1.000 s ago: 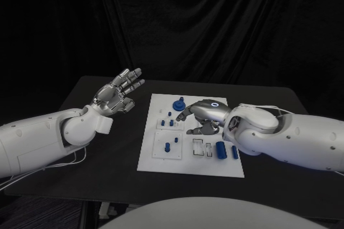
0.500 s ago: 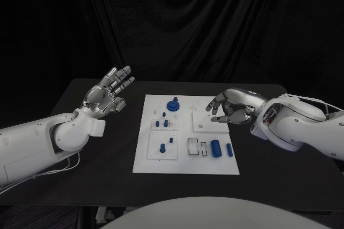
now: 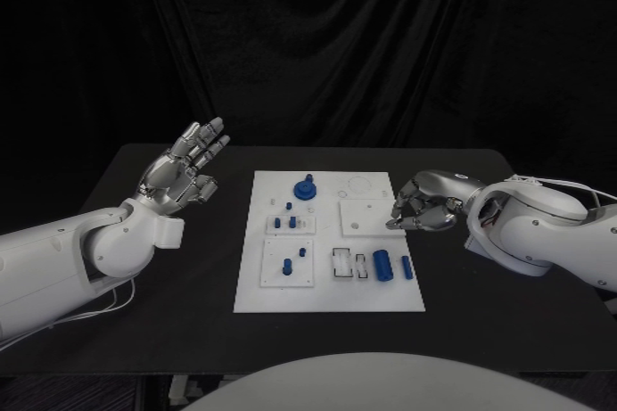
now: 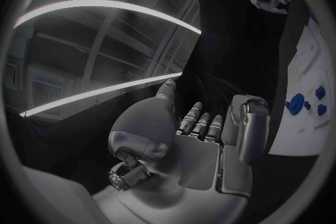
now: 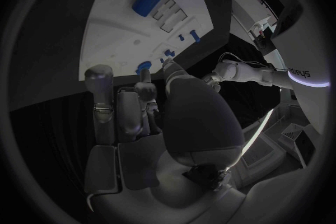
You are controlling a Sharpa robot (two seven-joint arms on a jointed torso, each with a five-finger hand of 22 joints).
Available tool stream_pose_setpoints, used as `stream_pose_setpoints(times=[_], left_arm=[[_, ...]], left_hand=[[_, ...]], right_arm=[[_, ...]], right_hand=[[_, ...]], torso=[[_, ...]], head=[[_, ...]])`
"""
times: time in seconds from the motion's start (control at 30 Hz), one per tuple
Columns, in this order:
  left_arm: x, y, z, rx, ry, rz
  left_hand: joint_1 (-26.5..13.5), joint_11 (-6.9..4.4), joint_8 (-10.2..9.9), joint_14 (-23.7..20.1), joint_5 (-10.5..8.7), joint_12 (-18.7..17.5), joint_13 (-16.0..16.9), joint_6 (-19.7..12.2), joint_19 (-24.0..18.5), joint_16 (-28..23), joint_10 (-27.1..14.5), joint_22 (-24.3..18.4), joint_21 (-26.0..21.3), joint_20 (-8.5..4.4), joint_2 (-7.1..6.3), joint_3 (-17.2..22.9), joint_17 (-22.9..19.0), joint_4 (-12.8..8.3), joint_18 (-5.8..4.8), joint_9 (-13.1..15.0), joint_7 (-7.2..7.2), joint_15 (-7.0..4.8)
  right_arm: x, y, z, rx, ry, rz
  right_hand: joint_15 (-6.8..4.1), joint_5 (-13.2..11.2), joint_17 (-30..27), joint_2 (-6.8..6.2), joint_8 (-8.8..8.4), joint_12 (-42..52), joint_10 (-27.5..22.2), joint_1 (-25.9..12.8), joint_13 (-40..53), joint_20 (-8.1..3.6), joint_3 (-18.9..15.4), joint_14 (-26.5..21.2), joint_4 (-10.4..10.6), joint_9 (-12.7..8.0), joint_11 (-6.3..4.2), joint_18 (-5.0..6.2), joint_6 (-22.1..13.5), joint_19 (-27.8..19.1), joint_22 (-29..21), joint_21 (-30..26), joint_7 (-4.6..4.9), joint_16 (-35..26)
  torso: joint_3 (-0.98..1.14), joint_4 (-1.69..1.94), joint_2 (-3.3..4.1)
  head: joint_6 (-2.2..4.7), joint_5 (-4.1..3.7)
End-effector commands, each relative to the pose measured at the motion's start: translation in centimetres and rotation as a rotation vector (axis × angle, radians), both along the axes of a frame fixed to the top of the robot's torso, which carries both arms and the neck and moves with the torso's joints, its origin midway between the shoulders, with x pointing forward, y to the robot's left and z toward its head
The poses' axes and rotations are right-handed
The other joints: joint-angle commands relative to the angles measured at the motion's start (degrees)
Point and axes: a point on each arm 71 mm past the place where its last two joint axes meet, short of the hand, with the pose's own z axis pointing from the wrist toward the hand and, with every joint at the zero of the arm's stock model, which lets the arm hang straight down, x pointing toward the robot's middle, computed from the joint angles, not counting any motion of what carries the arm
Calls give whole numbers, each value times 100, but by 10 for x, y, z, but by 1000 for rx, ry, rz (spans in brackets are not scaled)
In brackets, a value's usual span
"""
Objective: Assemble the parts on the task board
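While the task board (image 3: 329, 291) lies flat in the middle of the black table (image 3: 514, 304), the right hand (image 3: 422, 203) hangs just off its right edge with its fingers curled in; whether they pinch a small part I cannot tell, since the wrist view shows the fingers (image 5: 105, 101) bent but nothing clearly between them; the left hand (image 3: 183, 166) is raised to the left of the board, well apart from it, fingers spread and holding nothing. On the board two blue cylinders (image 3: 392, 266) lie near the right edge beside the slotted block (image 3: 349, 263); small blue pegs (image 3: 291, 222) stand in the left plates, and a larger blue knob (image 3: 306, 189) stands toward the far end. The main risk, as I judge it, is the right hand sweeping back over the board edge and knocking the loose cylinders so they roll off; a second is nudging the unheld board askew, because the left hand is not bracing it.
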Motion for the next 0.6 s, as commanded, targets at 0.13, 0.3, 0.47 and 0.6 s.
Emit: stream_pose_setpoints(times=[0.13, 0.3, 0.47, 0.6], left_arm=[[0, 0, 2, -5, -34, 12], [0, 1, 2, -7, -34, 9], [0, 1, 2, -14, -32, -4], [0, 0, 1, -21, -30, -16]], left_hand=[[57, -5, 0, -2, 52, -22, -1, 32, 603, -20, -4, 1509, 25, 56, 58, -4, -6, -41, -79, -8, 35, 35], [67, 6, -2, -2, 59, -19, 0, 30, 603, -20, -2, 1509, 25, 70, 68, -8, -6, -50, -79, -9, 41, 53], [86, 29, -10, -2, 72, -19, -1, 11, 603, -20, -4, 1509, 25, 73, 91, -6, -6, -63, -79, -13, 49, 59], [141, 81, -1, -2, 136, 1, 6, 52, 603, -20, 13, 1509, 25, 94, 124, 11, -6, -111, -79, -7, 109, 76]], right_arm=[[-6, -6, -18, -196, 82, -87], [-10, -4, -28, -240, 112, -101], [-13, 3, -38, -256, 131, -102], [-14, 8, -45, -261, 142, -96]], right_hand=[[-139, 80, 682, 141, 588, 608, 748, -815, 1249, -122, -58, 294, 13, 526, -164, -161, 259, 326, 757, 829, -177, 447], [-347, 122, 1880, 25, 1389, 1170, 1756, -1417, 2818, -324, 198, 603, 30, 1551, -392, -397, 234, 740, 1053, 2259, -397, 1157], [-363, 71, 2087, -96, 1630, 1170, 1756, -1638, 2818, -358, 388, 645, 32, 2113, -407, -470, 105, 823, 1150, 2763, -443, 1268], [-363, 68, 2087, -118, 1636, 1170, 1756, -1619, 2818, -358, 409, 645, 25, 2173, -406, -467, 80, 813, 1145, 2759, -445, 1268]], torso=[[1, 4, -7], [3, 9, -5], [1, -1, 0], [5, -1, 3]], head=[[-1, -41], [-1, -58], [-1, -86], [-1, -105]])
